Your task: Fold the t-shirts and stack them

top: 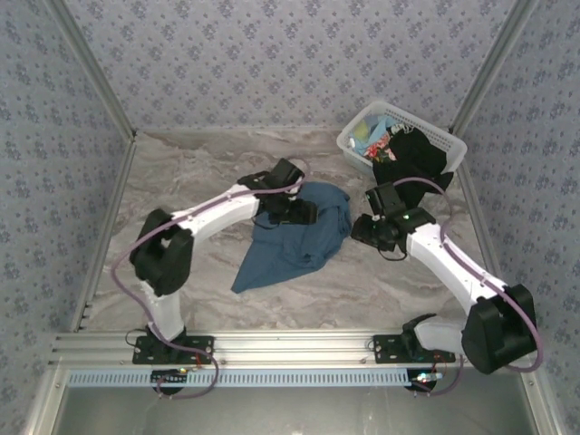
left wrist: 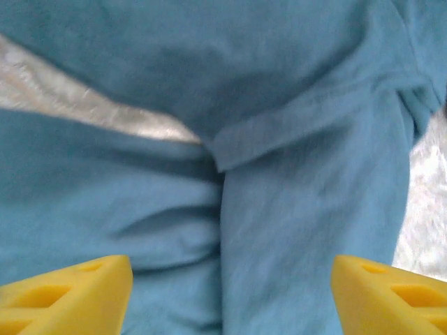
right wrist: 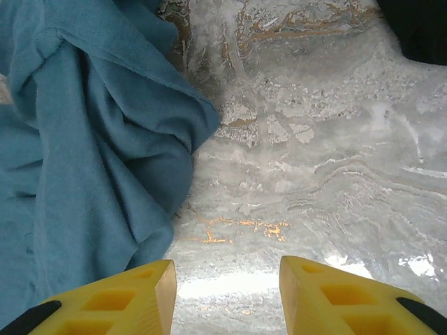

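Observation:
A dusty medium-blue t-shirt [top: 299, 243] lies crumpled in the middle of the marble table. My left gripper [top: 301, 212] hovers over its upper part. In the left wrist view the two yellow fingers [left wrist: 70, 293] stand wide apart above the shirt's folds [left wrist: 293, 188], and the left gripper [left wrist: 230, 296] is open and holds nothing. My right gripper [top: 364, 224] is just right of the shirt. It is open [right wrist: 227, 293] over bare table, with the shirt's edge [right wrist: 91, 160] beside its left finger. A black t-shirt [top: 412, 165] hangs over the basket's near rim.
A white lattice basket [top: 449, 140] stands at the back right, with light blue and multicoloured cloth [top: 373, 134] inside. Black cloth [right wrist: 419, 28] shows at the top right of the right wrist view. Patterned walls close in the table on three sides.

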{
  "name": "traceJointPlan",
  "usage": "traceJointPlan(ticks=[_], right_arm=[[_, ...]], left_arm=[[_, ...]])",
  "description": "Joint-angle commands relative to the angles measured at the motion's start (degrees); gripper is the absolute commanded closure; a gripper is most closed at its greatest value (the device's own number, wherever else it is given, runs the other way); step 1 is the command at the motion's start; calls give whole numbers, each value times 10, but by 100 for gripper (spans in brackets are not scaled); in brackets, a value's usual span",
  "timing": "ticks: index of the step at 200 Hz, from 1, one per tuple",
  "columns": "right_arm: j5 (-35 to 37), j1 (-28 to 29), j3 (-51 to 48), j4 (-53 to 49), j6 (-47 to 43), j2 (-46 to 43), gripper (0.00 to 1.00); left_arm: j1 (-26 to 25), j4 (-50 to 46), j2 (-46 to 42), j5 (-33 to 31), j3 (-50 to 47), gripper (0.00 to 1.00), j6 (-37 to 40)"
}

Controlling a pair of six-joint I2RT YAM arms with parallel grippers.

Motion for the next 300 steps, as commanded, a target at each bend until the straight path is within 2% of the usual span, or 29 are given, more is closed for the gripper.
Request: traceJointPlan(ticks=[1, 19, 47, 57, 71, 80, 87, 134, 175, 202, 241, 264, 300], right_arm=[[-14, -6, -14, -24, 8, -25, 55], [-16, -11, -21, -29, 7, -41, 55], [-25, -26, -25, -33, 3, -57, 55], [-26, -28, -24, -35, 0, -63, 55], [-28, -31, -22, -38, -3, -68, 56], [-30, -34, -22, -39, -7, -70, 56], [-30, -35, -21, -40, -8, -70, 56], [-39, -39, -5, -22, -13, -60, 59], [-51, -13, 15, 10, -19, -23, 62], [-69, 42, 21, 45, 8, 16, 55], [-96, 118, 34, 167, 54, 111, 44], [-104, 138, 48, 235, 81, 167, 41], [-118, 173, 87, 269, 110, 249, 41]], left_arm=[[6, 42, 34, 3, 42, 21, -72], [4, 63, 64, 16, 60, 22, -93], [3, 58, 113, 24, 102, 36, -93], [2, 57, 124, 20, 114, 48, -87], [3, 51, 134, 7, 133, 71, -76], [3, 43, 134, -8, 144, 91, -69], [3, 32, 130, -22, 154, 100, -63], [3, -8, 32, -113, 166, 100, -15], [29, -59, -43, -145, 181, 100, 17], [59, -69, -89, -150, 194, 100, 27], [87, -113, -121, -138, 221, 100, 53], [98, -131, -136, -130, 239, 100, 58], [112, -151, -150, -122, 266, 100, 62]])
